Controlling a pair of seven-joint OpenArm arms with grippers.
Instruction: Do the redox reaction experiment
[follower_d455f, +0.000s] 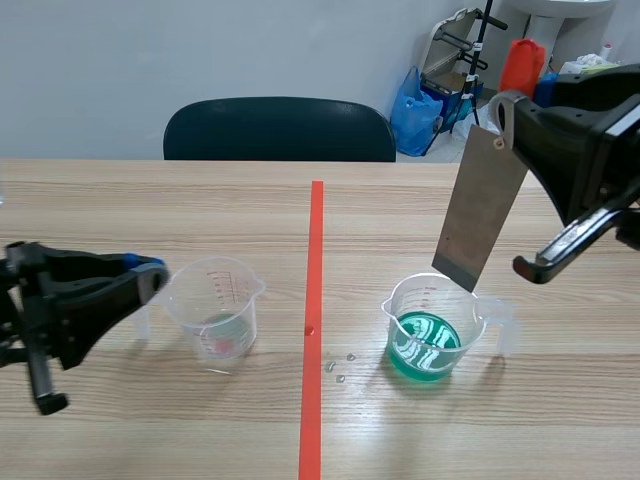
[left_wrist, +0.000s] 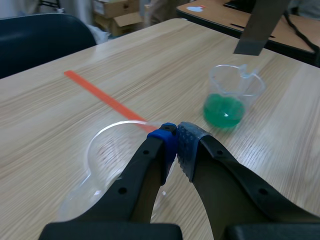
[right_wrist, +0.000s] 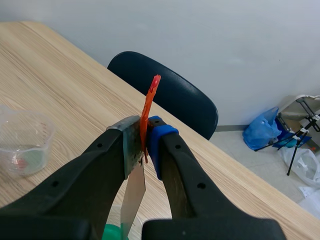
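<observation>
Scene view showed the right gripper (follower_d455f: 510, 95) up high, squeezed shut on a flat metal strip (follower_d455f: 480, 205) — it hung tilted just above the green cup (follower_d455f: 398, 300). Down low, the left gripper (follower_d455f: 150, 270) lay level, fingers closed, near the rim of the clear cup (follower_d455f: 215, 300).

You'll see both arms are matte black. The left gripper (left_wrist: 176, 134) has thick, tapering fingers with small round recesses, probably screw holes, along them; one pad (left_wrist: 165, 141) is blue, the other (left_wrist: 191, 144) grey-green and dotted. The right gripper (right_wrist: 144, 137) is built alike, one pad (right_wrist: 159, 139) blue, the other grey. Under its wrist there's a curved black lever (follower_d455f: 560, 250).
</observation>
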